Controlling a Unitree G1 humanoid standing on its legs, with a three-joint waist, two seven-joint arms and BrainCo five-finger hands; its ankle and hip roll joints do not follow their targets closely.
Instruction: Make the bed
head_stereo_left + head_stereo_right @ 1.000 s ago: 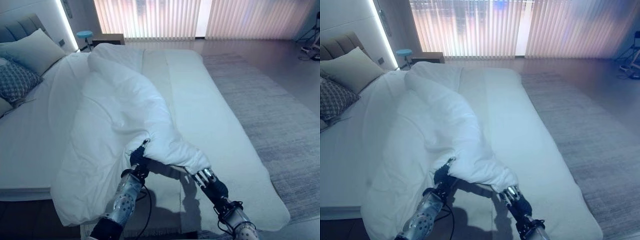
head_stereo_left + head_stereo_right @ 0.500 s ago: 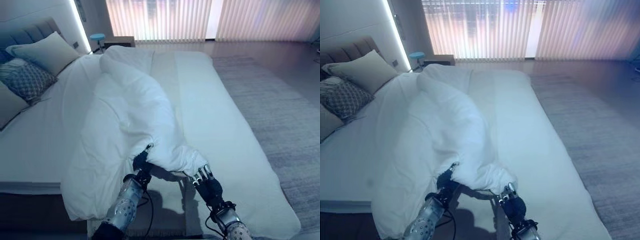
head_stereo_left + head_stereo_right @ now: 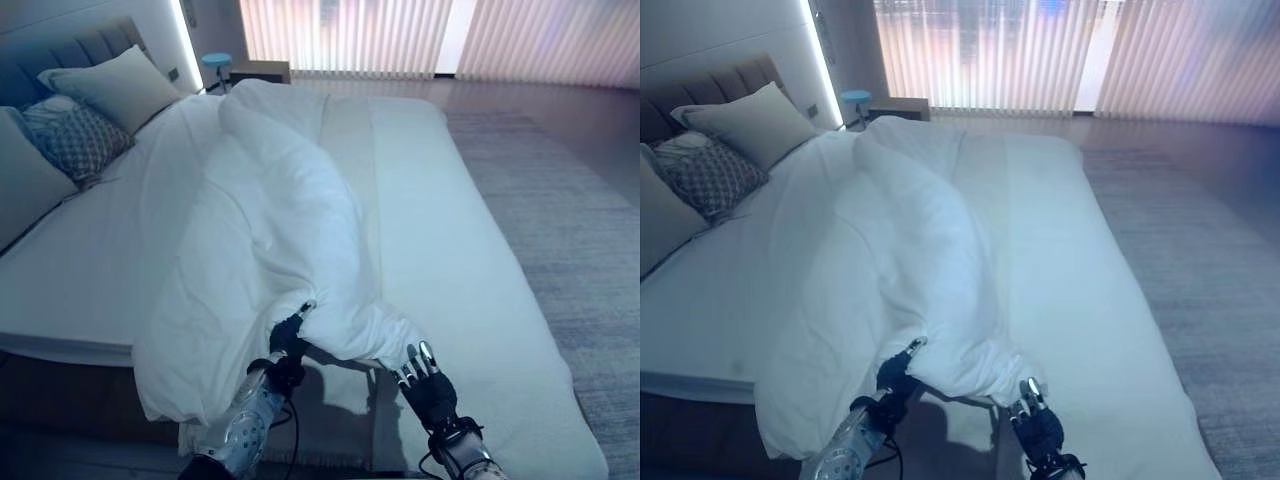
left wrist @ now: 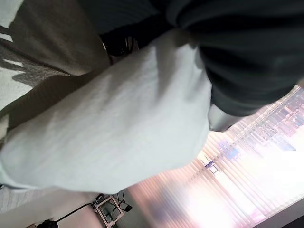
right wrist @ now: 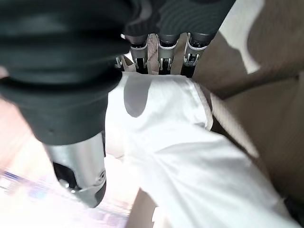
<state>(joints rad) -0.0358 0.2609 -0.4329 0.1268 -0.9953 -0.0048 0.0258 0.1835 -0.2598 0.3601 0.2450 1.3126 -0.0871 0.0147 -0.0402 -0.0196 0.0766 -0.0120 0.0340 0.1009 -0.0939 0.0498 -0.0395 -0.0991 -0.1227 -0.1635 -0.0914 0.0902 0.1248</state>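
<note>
Bed (image 3: pixel 470 250) is sliding right in view as the camera pans; the bunched duvet (image 3: pixel 270 220) is staying heaped, only the left hand still clamping its near edge, so spreading remains.

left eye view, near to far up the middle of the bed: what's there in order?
left hand and right hand at the near side → bunched white duvet running up the bed → side table → vertical blinds.

bed (image 3: pixel 470 250): 1 | duvet (image 3: pixel 270 220): 1 | pillows (image 3: pixel 115 85): 3, perhaps a fourth behind | rug (image 3: pixel 570 220): 1 | stool (image 3: pixel 214 60): 1
</note>
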